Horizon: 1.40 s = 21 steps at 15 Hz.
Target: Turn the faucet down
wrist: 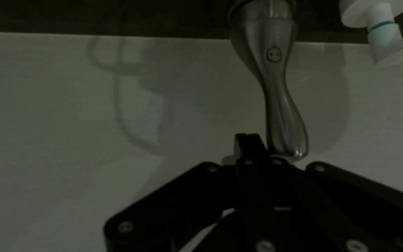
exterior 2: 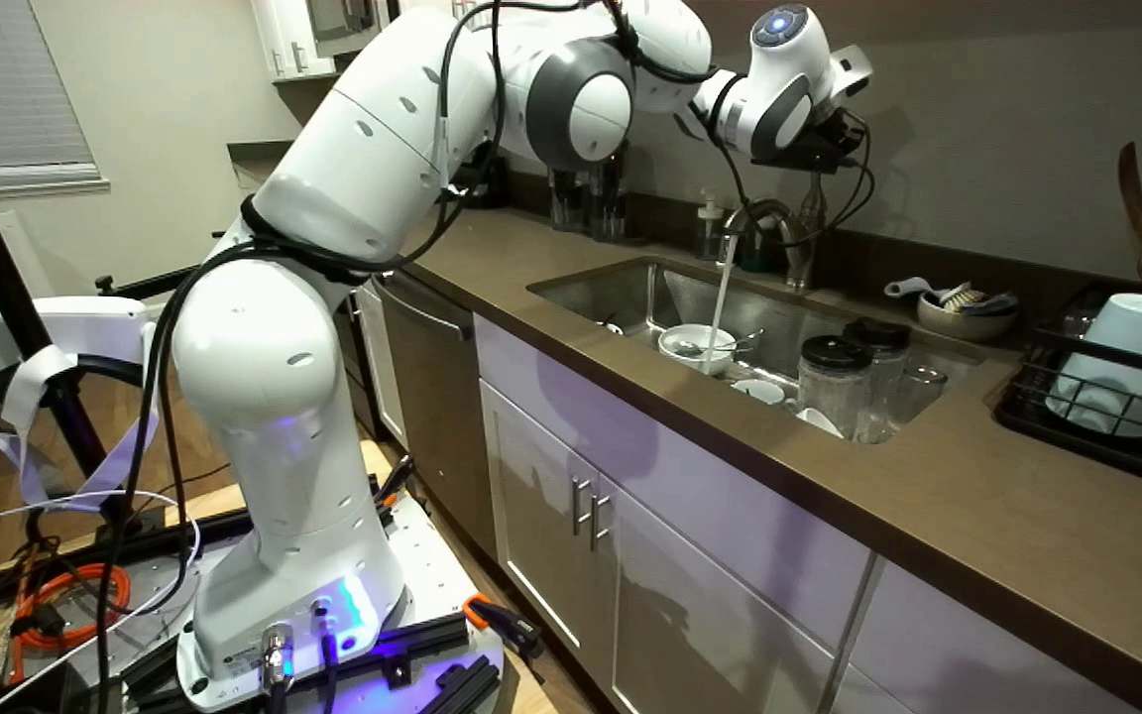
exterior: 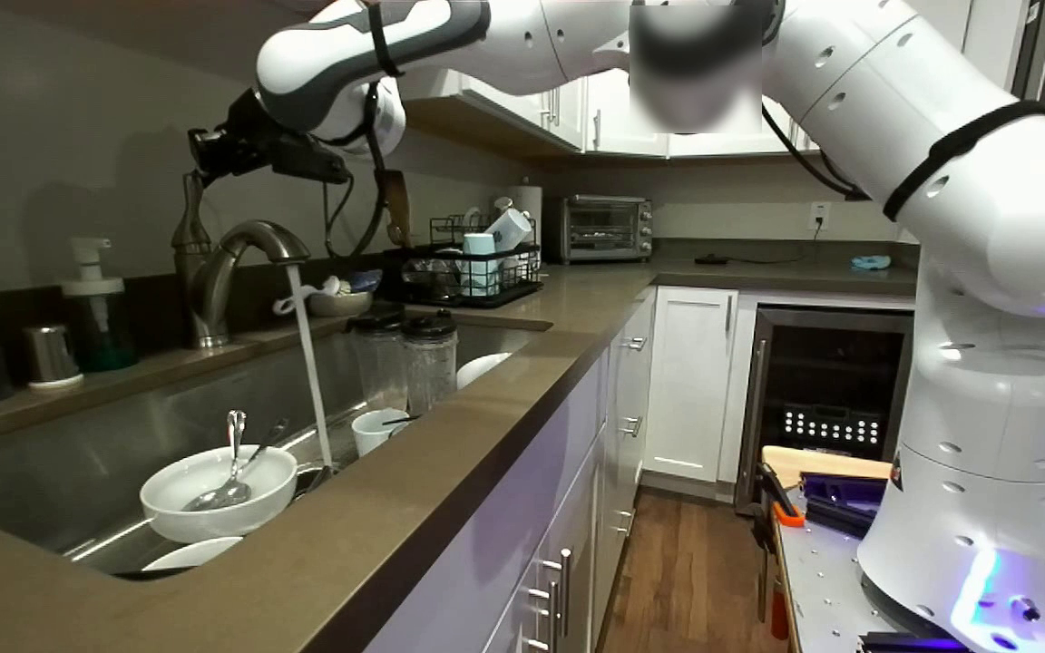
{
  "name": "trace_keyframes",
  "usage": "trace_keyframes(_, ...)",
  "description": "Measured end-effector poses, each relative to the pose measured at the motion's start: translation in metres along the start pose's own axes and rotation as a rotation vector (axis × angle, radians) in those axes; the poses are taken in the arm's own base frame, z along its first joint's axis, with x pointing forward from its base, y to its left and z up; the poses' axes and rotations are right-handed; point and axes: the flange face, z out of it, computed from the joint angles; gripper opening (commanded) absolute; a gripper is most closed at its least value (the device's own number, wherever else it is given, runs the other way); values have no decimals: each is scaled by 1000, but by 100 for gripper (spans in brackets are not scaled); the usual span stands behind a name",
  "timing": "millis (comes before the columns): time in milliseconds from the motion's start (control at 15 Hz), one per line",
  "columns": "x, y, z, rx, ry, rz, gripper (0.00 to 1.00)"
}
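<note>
The faucet stands upright by the wall-side edge of the countertop, behind the back rim of the sink; its spout arches out over the sink and a stream of water falls from it; its lever points upward behind the spout; the gripper is at the top end of that lever, its two fingers brought fully together with nothing gripped between them; in the wrist view they lie right beside the lever's rounded tip, and whether they touch it I cannot tell. In the sink sits a white bowl with a spoon in it; two glass jars with black lids stand toward the end nearest the dish rack; a white mug is between bowl and jars.
</note>
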Motion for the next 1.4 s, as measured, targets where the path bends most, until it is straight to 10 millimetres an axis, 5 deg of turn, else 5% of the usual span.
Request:
trace_keyframes(733,0,-2,0,5,-1,-1,2)
trace_keyframes(1400,20,-4,-9,24,-59,-54,2)
